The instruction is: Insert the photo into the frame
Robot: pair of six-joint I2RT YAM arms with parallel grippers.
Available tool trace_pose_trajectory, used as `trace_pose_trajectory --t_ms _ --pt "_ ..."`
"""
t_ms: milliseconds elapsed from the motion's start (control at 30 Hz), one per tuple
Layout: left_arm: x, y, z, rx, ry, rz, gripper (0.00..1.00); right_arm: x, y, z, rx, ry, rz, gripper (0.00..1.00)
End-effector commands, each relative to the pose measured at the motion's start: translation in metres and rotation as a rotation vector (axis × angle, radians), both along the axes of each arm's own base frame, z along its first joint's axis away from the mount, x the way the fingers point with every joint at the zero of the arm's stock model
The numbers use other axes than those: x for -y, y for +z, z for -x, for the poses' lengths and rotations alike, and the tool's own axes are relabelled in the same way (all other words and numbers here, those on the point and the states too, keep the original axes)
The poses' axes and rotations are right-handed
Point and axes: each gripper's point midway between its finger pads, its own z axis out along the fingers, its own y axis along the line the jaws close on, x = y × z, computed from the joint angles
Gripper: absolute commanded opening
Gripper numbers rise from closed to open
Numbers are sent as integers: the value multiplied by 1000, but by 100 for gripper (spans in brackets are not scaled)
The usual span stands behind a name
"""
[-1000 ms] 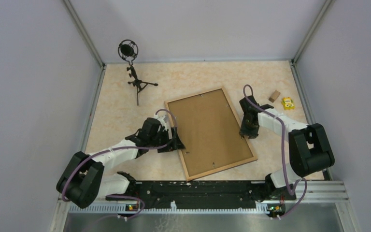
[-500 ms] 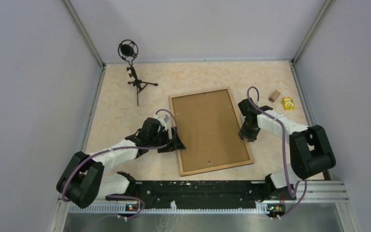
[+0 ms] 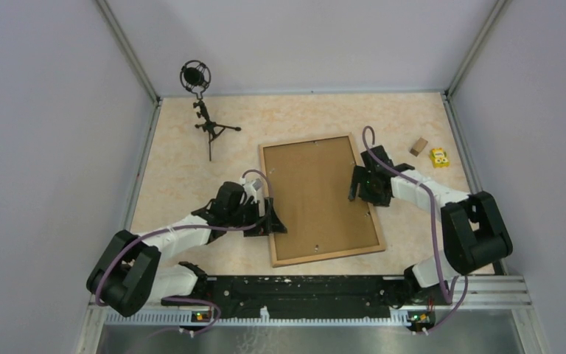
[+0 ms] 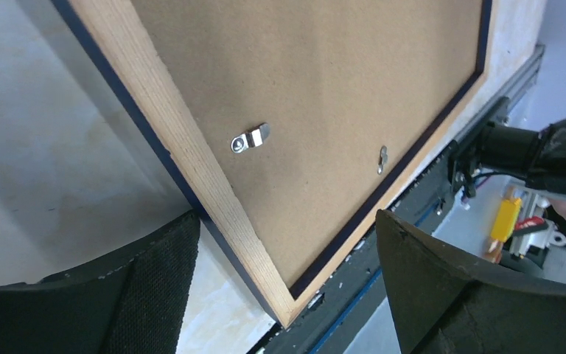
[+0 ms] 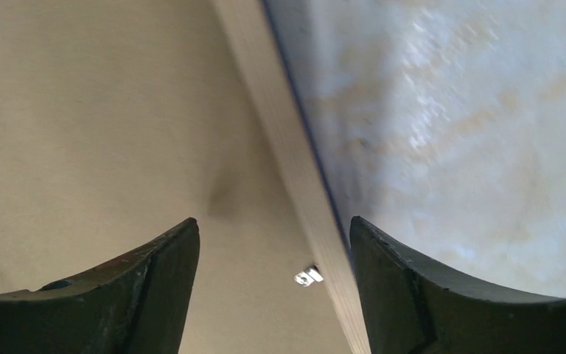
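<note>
The frame (image 3: pixel 329 255) lies face down on the table, light wood rails up, with a brown backing board (image 3: pixel 317 195) filling it. The photo is hidden. My left gripper (image 3: pixel 273 221) stands open at the left rail. In the left wrist view the rail (image 4: pixel 184 140) and its near corner run between the wide-apart fingers of that gripper (image 4: pixel 287 221) without touching them. My right gripper (image 3: pixel 359 184) is open over the right rail. In the right wrist view the rail (image 5: pixel 280 125) passes between the fingers of this gripper (image 5: pixel 273 221), beside a metal clip (image 5: pixel 308 276).
A microphone on a small tripod (image 3: pixel 203 110) stands at the back left. A small wooden block (image 3: pixel 418 146) and a yellow object (image 3: pixel 438 157) lie at the back right. Side walls enclose the table, and a black rail (image 3: pixel 302 287) runs along its near edge.
The frame has turned to lie straighter and shifted slightly. My right gripper has opened and moved up and left onto the right rail. The left gripper has opened a little wider.
</note>
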Motion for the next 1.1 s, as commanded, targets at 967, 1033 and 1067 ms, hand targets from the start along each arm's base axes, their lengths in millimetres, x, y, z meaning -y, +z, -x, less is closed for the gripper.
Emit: trace_pose_trajectory --t_ms 967,1033,1067 --pt "31 115 -73 430 15 -135 98 -9 75 -9 -2 -137 -47 99" --pt "17 110 -82 408 88 -157 98 -6 62 13 -43 -221 -87 99" --pt "13 107 -84 402 111 -165 98 -4 56 22 -52 -253 -97 98"
